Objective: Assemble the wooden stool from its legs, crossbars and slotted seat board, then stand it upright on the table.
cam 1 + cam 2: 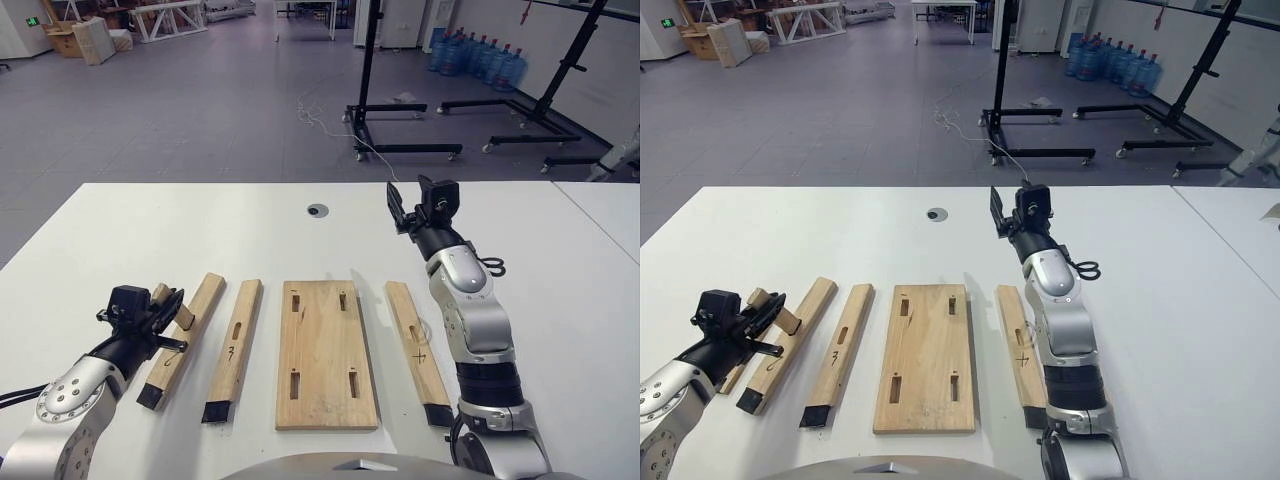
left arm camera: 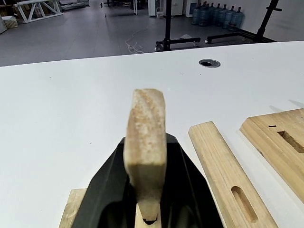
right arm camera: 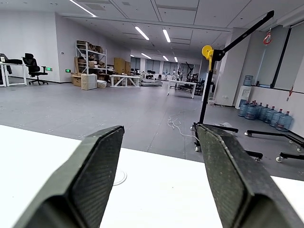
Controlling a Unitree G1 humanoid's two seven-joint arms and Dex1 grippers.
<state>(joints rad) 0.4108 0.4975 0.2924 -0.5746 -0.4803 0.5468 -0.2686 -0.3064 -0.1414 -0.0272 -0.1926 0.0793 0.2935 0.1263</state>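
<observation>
The slotted seat board [image 1: 326,352] lies flat in the middle of the white table [image 1: 150,230]. Three legs [image 1: 190,330] [image 1: 234,348] lie to its left and a fourth leg [image 1: 418,350] to its right. My left gripper [image 1: 163,303] is low at the left, over the outer leg, shut on a short wooden crossbar [image 2: 146,147] whose end grain faces the wrist camera. My right gripper [image 1: 418,203] is held up above the far middle of the table, open and empty, its two fingers [image 3: 78,187] wide apart.
A round cable hole [image 1: 318,210] sits in the table's far middle. Past the table's far edge, black stands [image 1: 400,110] and water bottles [image 1: 478,55] are on the grey floor. Bare tabletop stretches to the far left and right.
</observation>
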